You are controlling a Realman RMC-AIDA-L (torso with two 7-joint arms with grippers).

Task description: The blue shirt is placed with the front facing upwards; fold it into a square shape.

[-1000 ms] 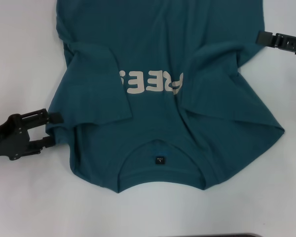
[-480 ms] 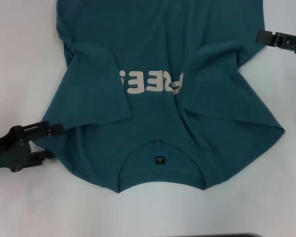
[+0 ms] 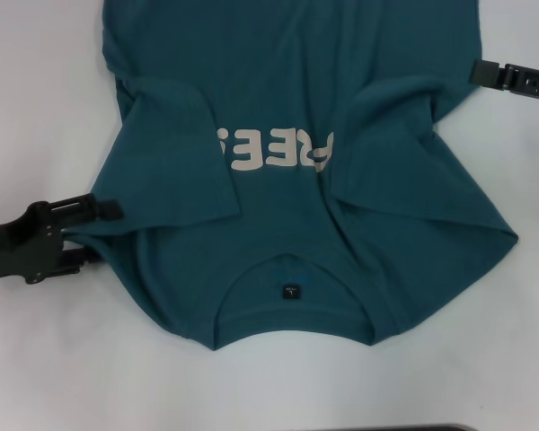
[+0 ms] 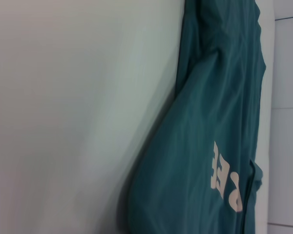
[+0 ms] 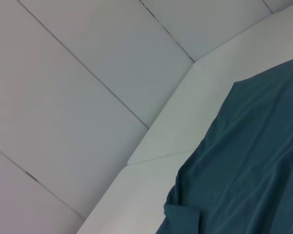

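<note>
While the blue shirt [image 3: 296, 171] lies spread on the white table [image 3: 45, 108], my left gripper [image 3: 101, 231] straddles its shoulder edge, fingers parted; my right gripper [image 3: 481, 72] hovers beside it, spread indiscernible.

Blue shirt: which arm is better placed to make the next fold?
Probably the left. The left end effector straddles the blue shirt edge at the folded sleeve, while the right end effector sits off the cloth's far side.

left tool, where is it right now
In the head view the left tool is low on the left side, at the outer edge of the blue shirt beside its folded-in sleeve, over the white table.
</note>
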